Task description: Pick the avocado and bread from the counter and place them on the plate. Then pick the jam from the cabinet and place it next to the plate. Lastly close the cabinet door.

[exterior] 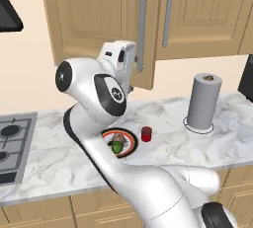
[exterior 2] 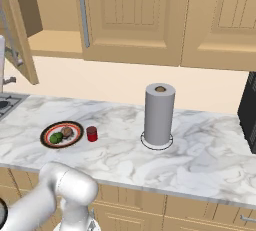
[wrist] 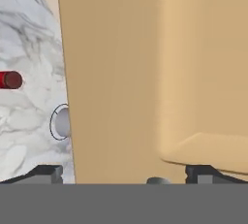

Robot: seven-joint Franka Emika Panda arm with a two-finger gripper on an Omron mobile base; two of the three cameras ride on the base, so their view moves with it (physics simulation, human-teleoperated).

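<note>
Against the outer face of the cabinet door (wrist: 111,72), jaws spread wide and holding nothing.

Up beside the door's free edge, with the gripper (exterior: 121,59) set just in front of the panel, on the side of the long silver handle (exterior: 142,29); door half open, long axis upright, so closing looks to call for a sideways push toward the cabinet (exterior 2: 47,10). Down below the door on the table (exterior: 163,143): avocado (exterior: 117,147) and bread (exterior: 119,138) both on the plate (exterior: 129,135), jam (exterior: 146,133) upright just beside the plate's rim, paper-towel roll (exterior: 201,101) well off beyond the jam.

One avocado (exterior: 116,147), one bread (exterior: 118,138), one jam (exterior: 146,133)
</note>
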